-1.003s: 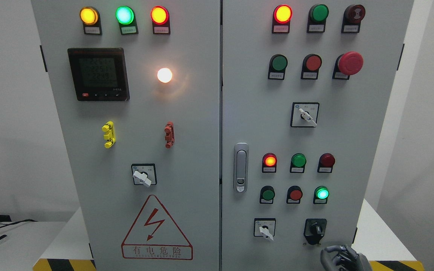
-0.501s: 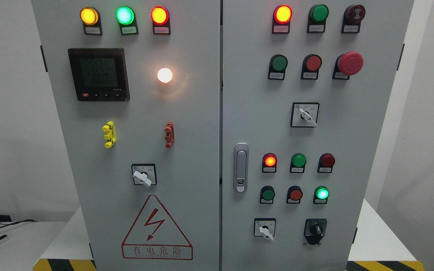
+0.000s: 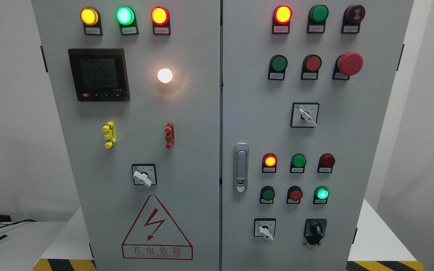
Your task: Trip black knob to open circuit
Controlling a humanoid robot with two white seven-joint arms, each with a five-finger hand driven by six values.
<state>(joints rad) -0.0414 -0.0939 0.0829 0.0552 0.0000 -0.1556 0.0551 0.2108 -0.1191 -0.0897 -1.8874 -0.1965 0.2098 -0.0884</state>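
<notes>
Head view: grey cabinet (image 3: 187,150), two doors, seen front-on.

Item, black knob (image 3: 315,229): low on the right door, bottom row, right of a white selector (image 3: 265,230) and below a lit green lamp (image 3: 321,193). Square black base, raised grip bar across a round hub, the bar standing about upright. A small screw or stud shows at each lower corner of the base.

Handling, as I judge it: rigid moulded plastic, fixed to the panel, nothing to lift. It should turn with a stiff, sprung click rather than freely. The surface looks smooth, so a loose pinch may slip. Best hold is thumb and finger on either flat side of the grip bar, close to the hub, then twist; pushing on the base does nothing.

Hands: neither robot hand is in sight, so whether fingers are spread or curled cannot be told. Nothing touches the knob.

Neighbours: red lamp (image 3: 269,160) lit on the same door; latch (image 3: 241,167) near the door seam, well left of the knob.
</notes>
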